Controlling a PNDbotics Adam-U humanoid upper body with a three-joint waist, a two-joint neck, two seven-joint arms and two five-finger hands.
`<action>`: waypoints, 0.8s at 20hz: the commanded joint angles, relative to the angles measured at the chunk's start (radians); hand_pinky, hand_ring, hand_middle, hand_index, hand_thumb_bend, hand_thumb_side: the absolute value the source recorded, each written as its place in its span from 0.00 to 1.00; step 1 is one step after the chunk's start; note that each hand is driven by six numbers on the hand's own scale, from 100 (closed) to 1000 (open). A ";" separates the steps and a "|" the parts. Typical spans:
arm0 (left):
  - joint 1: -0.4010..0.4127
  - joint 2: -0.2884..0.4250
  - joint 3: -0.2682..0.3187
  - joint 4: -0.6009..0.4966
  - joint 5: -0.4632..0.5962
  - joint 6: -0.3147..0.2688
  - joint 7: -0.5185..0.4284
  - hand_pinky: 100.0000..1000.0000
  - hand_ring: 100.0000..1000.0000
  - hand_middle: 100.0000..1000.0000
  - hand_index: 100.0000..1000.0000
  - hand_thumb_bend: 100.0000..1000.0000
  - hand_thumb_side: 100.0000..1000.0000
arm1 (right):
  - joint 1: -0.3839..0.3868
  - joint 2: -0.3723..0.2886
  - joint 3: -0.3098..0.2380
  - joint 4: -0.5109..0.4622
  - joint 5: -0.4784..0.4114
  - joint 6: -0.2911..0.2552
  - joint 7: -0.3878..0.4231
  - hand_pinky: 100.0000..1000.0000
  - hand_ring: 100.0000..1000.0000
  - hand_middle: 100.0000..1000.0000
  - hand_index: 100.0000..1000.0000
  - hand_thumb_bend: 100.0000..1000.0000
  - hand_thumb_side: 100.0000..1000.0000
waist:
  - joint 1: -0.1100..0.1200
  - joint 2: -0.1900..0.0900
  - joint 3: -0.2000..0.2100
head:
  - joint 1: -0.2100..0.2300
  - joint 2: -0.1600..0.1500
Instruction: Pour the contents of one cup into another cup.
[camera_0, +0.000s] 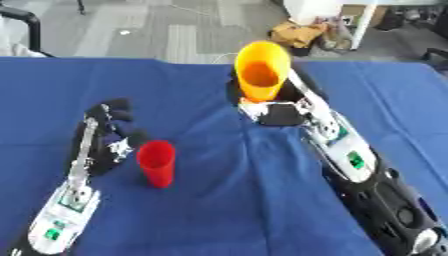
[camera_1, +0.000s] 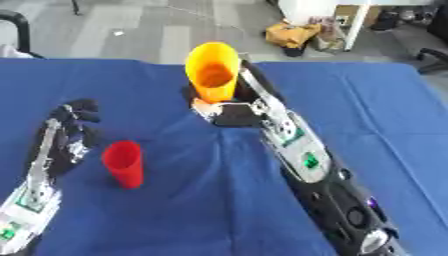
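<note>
My right hand (camera_0: 282, 114) is shut on an orange cup (camera_0: 261, 70) at the middle of the blue table, gripping its lower part. The cup is lifted and tipped so its open mouth faces the camera; I cannot make out anything inside it. A red cup (camera_0: 157, 162) stands upright on the cloth at front left, well apart from the orange one. My left hand (camera_0: 109, 135) hovers just left of the red cup with relaxed fingers, and the right eye view shows a small gap between them.
A blue cloth (camera_0: 227, 210) covers the whole table. Beyond the far edge is grey floor with a yellow bag (camera_0: 297, 34) and white furniture legs (camera_0: 363, 25). A black chair frame (camera_0: 31, 22) shows at the far left.
</note>
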 joint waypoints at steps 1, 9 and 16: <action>0.002 0.030 0.015 -0.043 0.008 0.006 0.004 0.35 0.58 0.61 0.74 1.00 0.73 | -0.005 0.001 -0.007 -0.009 -0.023 0.004 0.009 0.44 0.53 0.25 0.47 0.22 0.16 | 0.004 -0.010 0.001 | -0.004 -0.012; 0.030 0.061 0.021 -0.073 0.002 0.010 0.008 0.35 0.58 0.61 0.74 1.00 0.73 | 0.030 0.001 0.019 0.019 -0.026 -0.039 0.006 0.45 0.54 0.28 0.48 0.42 0.27 | 0.009 0.002 0.004 | -0.007 -0.013; 0.045 0.069 0.024 -0.078 0.001 0.008 0.006 0.35 0.58 0.61 0.74 1.00 0.73 | 0.036 0.000 0.032 0.030 -0.006 -0.090 -0.002 0.53 0.63 0.43 0.62 0.53 0.48 | 0.011 0.010 0.004 | -0.015 -0.017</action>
